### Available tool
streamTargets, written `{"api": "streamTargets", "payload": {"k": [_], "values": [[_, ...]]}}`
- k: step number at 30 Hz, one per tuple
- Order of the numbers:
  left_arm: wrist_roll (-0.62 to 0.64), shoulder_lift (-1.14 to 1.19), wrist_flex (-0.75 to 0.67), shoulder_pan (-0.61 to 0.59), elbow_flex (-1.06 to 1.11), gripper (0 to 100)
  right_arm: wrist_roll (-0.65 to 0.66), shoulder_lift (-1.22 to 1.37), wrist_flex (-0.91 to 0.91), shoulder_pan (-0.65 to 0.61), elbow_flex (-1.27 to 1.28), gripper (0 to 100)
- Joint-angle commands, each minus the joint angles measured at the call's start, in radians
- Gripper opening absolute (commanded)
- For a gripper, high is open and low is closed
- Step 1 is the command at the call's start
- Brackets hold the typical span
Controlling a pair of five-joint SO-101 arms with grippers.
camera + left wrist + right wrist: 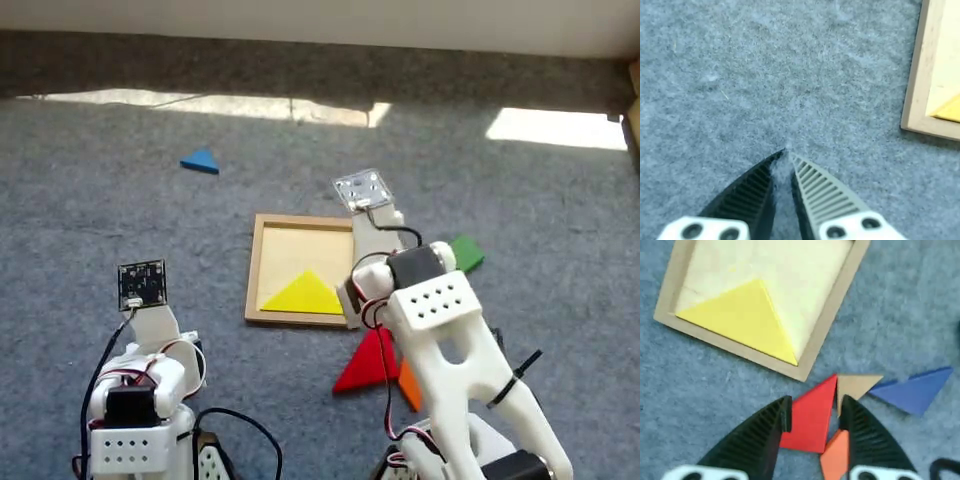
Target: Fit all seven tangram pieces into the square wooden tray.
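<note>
Jaws of my right gripper (816,405) stand apart above the red triangle (812,417), tray (831,315) just beyond their tips. I lower squarely, then close across its edges. Jaws of my left gripper (788,154) sit together, empty.

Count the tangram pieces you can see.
7. The yellow triangle lies in the tray; the red triangle, orange piece, tan piece and blue piece cluster beside the tray's corner; the green piece lies right of the tray; a small blue triangle lies alone far off.
</note>
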Motion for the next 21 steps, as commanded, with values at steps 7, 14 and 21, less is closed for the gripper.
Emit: {"api": "streamTargets", "payload": {"k": [7, 14, 21], "values": [[-0.008, -0.016, 0.005, 0.015, 0.019, 0, -0.371, -0.042, -0.317, -0.154, 0.337, 28.7], [-0.008, -0.016, 0.005, 0.015, 0.019, 0, -0.416, -0.039, -0.461, -0.208, 0.490, 28.7], [-0.008, -0.016, 0.005, 0.015, 0.019, 0, -0.416, -0.038, -0.460, -0.208, 0.507, 28.6]]}}
